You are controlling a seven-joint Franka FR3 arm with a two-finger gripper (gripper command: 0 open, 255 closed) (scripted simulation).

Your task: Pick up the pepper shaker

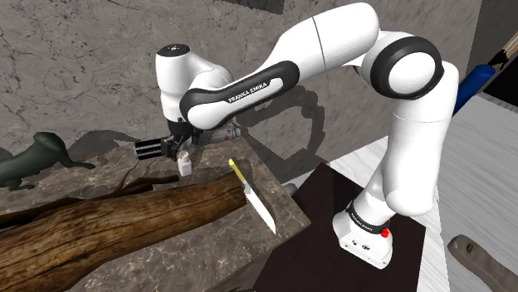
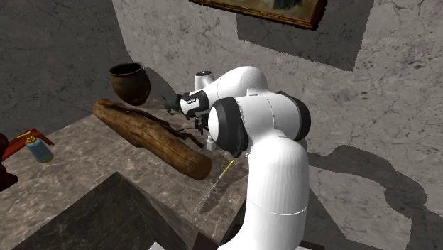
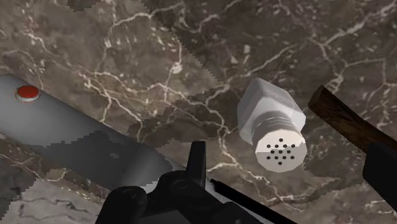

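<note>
The pepper shaker (image 3: 270, 124) is a small white bottle with a perforated round top, standing on the dark marble tabletop (image 3: 159, 57). My gripper (image 3: 289, 172) is open and hangs above it. One black finger (image 3: 198, 162) is on one side of the shaker and the other (image 3: 382, 172) on the far side, neither touching it. From the shoulder camera, the shaker (image 1: 184, 165) stands just under the gripper (image 1: 182, 154), close to the log's end.
A thick brown log (image 1: 108, 224) lies across the table close beside the shaker. A yellow-handled knife (image 1: 251, 197) rests by the table edge. A dark animal figurine (image 1: 37, 158) sits at the shoulder view's left. A dark pot (image 2: 129, 82) and a spray can (image 2: 37, 149) stand farther off.
</note>
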